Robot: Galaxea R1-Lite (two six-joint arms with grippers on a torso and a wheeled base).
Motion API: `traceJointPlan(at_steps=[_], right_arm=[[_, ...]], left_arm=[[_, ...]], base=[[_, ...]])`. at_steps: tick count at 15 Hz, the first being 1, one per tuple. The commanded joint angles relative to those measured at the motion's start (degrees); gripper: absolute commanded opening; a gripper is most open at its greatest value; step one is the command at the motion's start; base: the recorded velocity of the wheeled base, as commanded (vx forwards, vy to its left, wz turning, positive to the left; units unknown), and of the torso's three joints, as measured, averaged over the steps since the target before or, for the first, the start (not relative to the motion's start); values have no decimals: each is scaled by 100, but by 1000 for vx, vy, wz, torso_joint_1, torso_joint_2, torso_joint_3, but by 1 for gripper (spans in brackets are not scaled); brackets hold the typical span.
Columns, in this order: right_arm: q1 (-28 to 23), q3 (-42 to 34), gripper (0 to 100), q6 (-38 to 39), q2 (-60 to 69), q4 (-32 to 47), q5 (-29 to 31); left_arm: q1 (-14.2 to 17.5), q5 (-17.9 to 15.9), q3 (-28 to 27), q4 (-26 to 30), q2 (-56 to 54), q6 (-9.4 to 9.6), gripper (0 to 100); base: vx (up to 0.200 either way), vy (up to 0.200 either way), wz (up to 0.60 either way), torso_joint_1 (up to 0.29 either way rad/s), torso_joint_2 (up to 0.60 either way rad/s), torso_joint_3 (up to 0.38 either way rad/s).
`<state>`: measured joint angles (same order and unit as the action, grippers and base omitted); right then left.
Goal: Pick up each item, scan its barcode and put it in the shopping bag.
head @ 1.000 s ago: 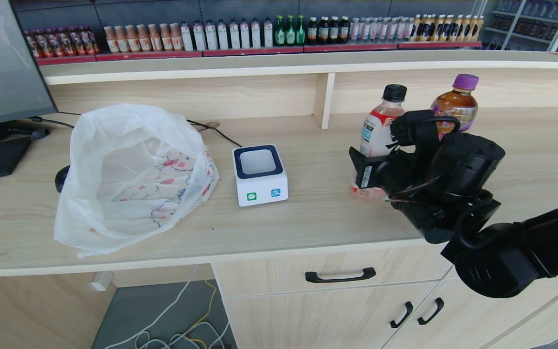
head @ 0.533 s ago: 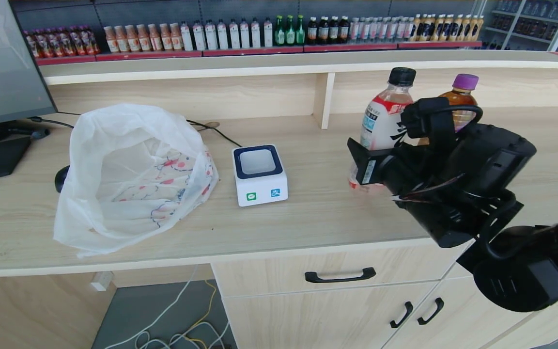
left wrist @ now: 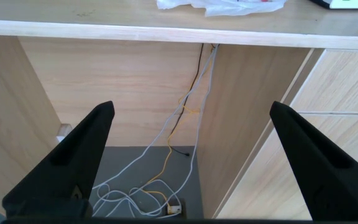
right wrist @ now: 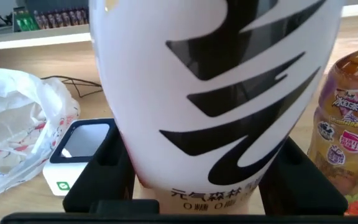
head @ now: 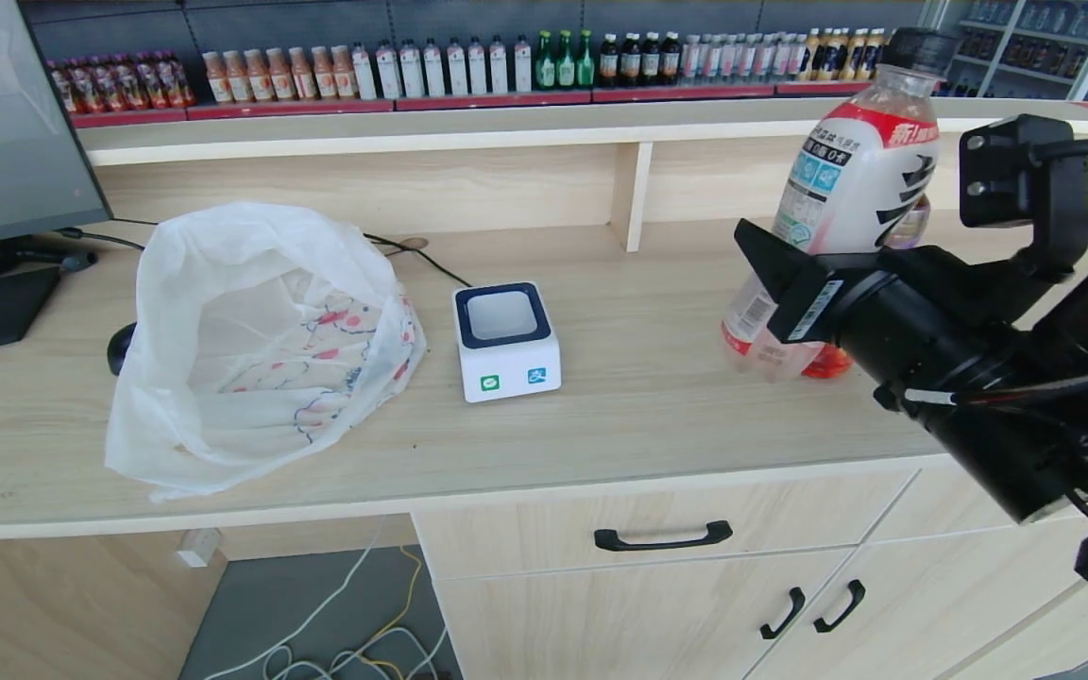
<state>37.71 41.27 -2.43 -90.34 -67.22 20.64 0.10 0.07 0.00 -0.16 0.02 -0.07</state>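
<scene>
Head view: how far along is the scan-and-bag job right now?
Done: nothing visibly; no bottle shows in the shopping bag. In hand: the right gripper is shut on the white-labelled bottle, upright, to the right of the scanner, not over it. Left: scan and bag it, then the amber bottle on the counter.

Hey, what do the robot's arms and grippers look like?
The right gripper is black, with flat blocky fingers, one bearing a white barcode-style sticker. Its arm is black with rounded links and thin cables. The left gripper has two black wedge-shaped fingers.
</scene>
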Motion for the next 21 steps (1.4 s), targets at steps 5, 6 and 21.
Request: traceJointPlan(at_steps=[5,6,21], right_arm=[[176,-1850,0,383,1634,7,-473],[176,-2000,0,462,1696,16,-640],[158,-1534,0,2299,755,16,-4375]], left_arm=[[-1,1,0,-2,-2,-1,100],[-1,1,0,-2,-2,-1,100],[-1,1,0,-2,-2,-1,100]], base=[[0,0,0,0,0,0],[0,0,0,0,0,0],[0,0,0,0,0,0]])
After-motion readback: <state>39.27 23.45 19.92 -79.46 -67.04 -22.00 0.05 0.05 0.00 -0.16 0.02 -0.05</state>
